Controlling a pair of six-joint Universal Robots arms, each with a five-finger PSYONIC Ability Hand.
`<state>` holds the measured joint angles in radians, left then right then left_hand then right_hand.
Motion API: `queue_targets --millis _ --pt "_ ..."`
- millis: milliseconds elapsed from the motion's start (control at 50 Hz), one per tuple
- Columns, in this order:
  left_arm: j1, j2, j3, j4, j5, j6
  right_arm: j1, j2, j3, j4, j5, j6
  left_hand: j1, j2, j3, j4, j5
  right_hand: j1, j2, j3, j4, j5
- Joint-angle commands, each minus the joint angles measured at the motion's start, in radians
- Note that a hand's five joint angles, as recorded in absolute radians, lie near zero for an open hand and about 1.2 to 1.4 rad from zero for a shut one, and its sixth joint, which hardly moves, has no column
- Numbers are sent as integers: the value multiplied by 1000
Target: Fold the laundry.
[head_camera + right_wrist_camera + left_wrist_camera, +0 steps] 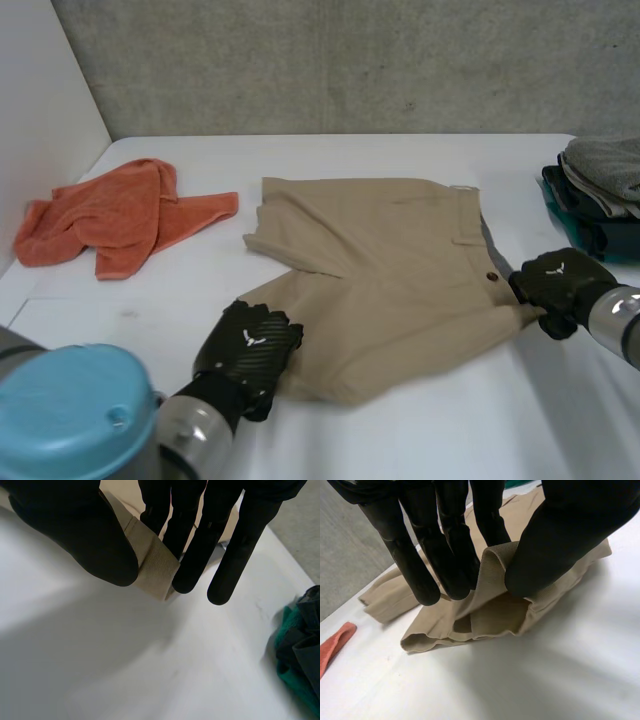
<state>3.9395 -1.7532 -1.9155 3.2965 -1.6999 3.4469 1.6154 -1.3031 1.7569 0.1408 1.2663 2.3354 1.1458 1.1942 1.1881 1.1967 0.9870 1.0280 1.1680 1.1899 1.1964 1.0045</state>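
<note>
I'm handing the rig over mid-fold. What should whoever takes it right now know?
Left hand: shut, pinching the beige shorts at their near leg-end edge.
Right hand: shut on the waistband corner near the button.
The shorts lie mid-table, not yet folded neatly.
Done: a stack of folded clothes at the table's right edge.
Left: finish folding the shorts, then fold the crumpled orange towel on the left.

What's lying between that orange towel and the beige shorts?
Nothing. In the head view, the stretch between the orange towel and the beige shorts is just bare white table.
</note>
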Motion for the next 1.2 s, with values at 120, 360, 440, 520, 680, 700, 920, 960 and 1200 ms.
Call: queue_targets --millis 120,360,440,520,680,700,920,960,1200 --pt "-17 145 27 -597 147 -12 -40 -220 133 450 13 -390 250 202 208 200 235 368 228 206 200 217" --pt "96 -11 237 -299 154 0 -2 -53 -58 209 13 -85 250 202 208 200 235 368 228 206 200 217" --pt "155 -147 380 -184 122 5 34 42 -178 142 41 13 250 202 208 200 235 368 228 206 200 217" --pt "173 -310 561 -81 86 8 64 158 -315 65 99 71 250 202 208 200 235 368 228 206 200 217" --pt "178 -646 969 11 57 43 150 430 -629 -79 231 108 250 202 208 200 235 368 228 206 200 217" --pt "176 -701 1042 17 46 63 155 459 -658 -92 243 108 250 202 208 200 235 368 228 206 200 217" --pt "179 -968 1418 97 -10 135 196 694 -895 -317 295 116 7 -42 -36 -44 -9 70 -70 -92 -98 -81" --pt "179 -982 1423 101 -10 135 198 700 -898 -337 306 119 -971 -1020 -1014 -1022 -987 -798 -938 -960 -966 -949" --pt "145 -815 1219 71 -61 121 181 469 -709 -143 335 298 -971 -1020 -1014 -1022 -987 -853 -993 -1015 -1022 -1005"
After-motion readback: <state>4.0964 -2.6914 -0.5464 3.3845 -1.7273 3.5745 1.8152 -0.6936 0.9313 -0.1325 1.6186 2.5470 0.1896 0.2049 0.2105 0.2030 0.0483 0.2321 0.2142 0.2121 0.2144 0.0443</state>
